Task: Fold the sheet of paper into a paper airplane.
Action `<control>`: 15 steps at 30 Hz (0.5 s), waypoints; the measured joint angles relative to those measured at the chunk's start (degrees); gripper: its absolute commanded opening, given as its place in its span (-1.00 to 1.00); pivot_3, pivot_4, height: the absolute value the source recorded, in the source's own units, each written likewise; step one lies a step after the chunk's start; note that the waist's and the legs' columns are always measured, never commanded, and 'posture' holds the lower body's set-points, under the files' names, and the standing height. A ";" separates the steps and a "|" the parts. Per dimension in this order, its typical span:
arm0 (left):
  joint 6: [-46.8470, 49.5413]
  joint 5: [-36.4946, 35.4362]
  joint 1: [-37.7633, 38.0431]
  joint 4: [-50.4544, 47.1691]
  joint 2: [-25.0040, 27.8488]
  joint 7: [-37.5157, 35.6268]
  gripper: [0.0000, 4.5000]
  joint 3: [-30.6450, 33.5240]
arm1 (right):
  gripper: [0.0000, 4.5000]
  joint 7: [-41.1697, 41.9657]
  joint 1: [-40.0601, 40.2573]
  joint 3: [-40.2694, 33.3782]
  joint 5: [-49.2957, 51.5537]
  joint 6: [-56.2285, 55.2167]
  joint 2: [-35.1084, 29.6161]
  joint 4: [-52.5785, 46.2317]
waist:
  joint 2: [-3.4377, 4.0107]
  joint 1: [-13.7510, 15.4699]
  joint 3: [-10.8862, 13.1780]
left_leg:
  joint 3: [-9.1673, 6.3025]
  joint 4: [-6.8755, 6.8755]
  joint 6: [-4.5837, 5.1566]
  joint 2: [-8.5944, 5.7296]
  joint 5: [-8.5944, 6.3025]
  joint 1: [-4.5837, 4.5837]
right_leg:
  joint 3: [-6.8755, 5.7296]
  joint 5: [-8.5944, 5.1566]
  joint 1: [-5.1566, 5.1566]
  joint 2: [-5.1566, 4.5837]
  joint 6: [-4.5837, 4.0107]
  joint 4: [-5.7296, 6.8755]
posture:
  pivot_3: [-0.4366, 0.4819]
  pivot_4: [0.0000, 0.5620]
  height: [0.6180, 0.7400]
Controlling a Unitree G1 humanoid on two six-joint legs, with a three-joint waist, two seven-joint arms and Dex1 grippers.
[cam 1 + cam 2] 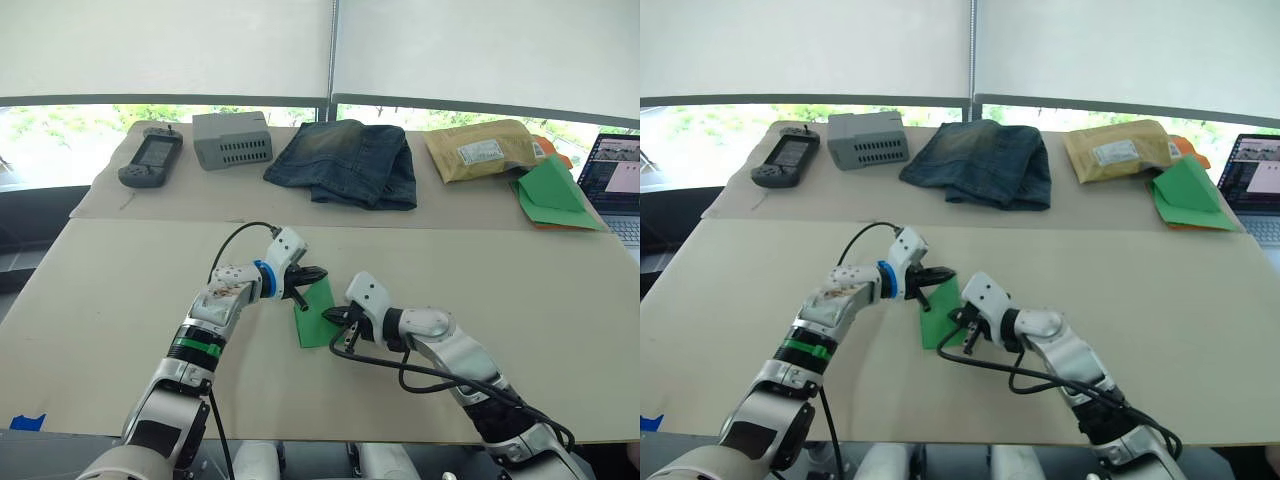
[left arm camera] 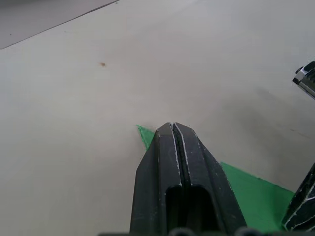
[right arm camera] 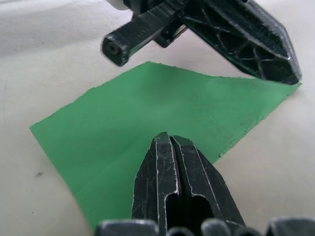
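Note:
The sheet of paper point(image 1: 316, 322) is bright green and lies flat on the beige table point(image 1: 120, 300) between my two grippers. My left gripper point(image 1: 314, 273) is shut, its tips resting on the paper's far corner point(image 2: 145, 133). My right gripper point(image 1: 334, 318) is also shut, and its tips press down on the sheet's near middle point(image 3: 147, 108). In the right wrist view the left gripper point(image 3: 291, 73) lies across the paper's far edge. Nothing is clamped between either pair of fingers.
Along the back table lie a handheld console point(image 1: 150, 158), a grey box point(image 1: 232, 138), folded jeans point(image 1: 345, 160), a padded envelope point(image 1: 480, 148) and a green paper stack with orange edges point(image 1: 555, 195). A laptop point(image 1: 615, 180) sits at the far right.

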 measured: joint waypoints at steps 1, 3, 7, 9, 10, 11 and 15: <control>-1.17 0.64 -1.25 2.31 -0.49 0.27 -1.00 0.01 | -0.98 -0.17 0.17 -0.07 -0.03 0.00 0.06 -0.12 | 0.00 0.04 0.00 | 0.00 0.00 0.00 -0.01 0.00 0.00 | 0.00 0.01 0.01 0.00 0.01 -0.01 | -0.05 -0.47 0.90; -2.95 1.30 -3.28 5.96 -1.14 0.88 -1.00 0.19 | -0.98 -0.43 0.39 -0.08 -0.08 0.07 0.39 -0.31 | 0.00 -0.10 0.00 | 0.00 0.00 0.00 -0.01 0.00 0.00 | 0.01 0.01 -0.02 0.00 0.01 -0.01 | -0.05 -0.47 0.90; -5.48 2.30 -4.75 9.72 -1.76 0.06 -1.00 -0.04 | -0.98 -0.71 0.67 -0.10 -0.08 0.61 0.55 -0.99 | 0.00 -0.23 0.00 | 0.00 -0.02 0.00 0.00 0.00 -0.07 | 0.01 0.00 -0.07 0.03 0.00 -0.02 | -0.05 -0.47 0.90; -6.37 3.22 -4.10 9.83 -1.62 0.02 -1.00 -0.76 | -0.98 -0.90 0.85 -0.12 -0.09 0.79 0.56 -1.26 | 0.00 -0.23 0.00 | -0.01 -0.02 0.00 0.00 0.00 -0.09 | 0.01 0.00 -0.08 0.02 0.00 -0.02 | -0.05 -0.47 0.90; -6.77 3.28 -3.34 9.22 -1.42 -0.07 -1.00 -0.76 | -0.98 -0.96 0.86 -0.09 -0.11 0.93 0.58 -1.40 | 0.00 -0.25 0.00 | -0.01 -0.02 0.00 0.01 0.00 -0.09 | 0.01 0.00 -0.08 0.02 0.00 -0.02 | -0.05 -0.47 0.90; -7.03 3.30 -2.58 8.29 -1.08 -0.47 -1.00 -0.79 | -0.98 -0.99 0.94 -0.10 -0.13 1.03 0.58 -1.50 | 0.00 -0.24 -0.01 | -0.01 -0.02 0.00 0.01 0.00 -0.08 | 0.01 0.00 -0.07 0.02 0.00 -0.03 | -0.05 -0.47 0.90; -7.18 3.08 0.76 4.08 0.33 -2.12 -1.00 -0.85 | -0.98 -0.97 0.96 -0.18 -0.13 1.25 0.31 -1.93 | 0.00 -0.08 -0.01 | -0.01 -0.02 0.00 0.02 0.00 -0.08 | 0.00 0.00 -0.05 0.02 0.00 -0.03 | -0.05 -0.47 0.90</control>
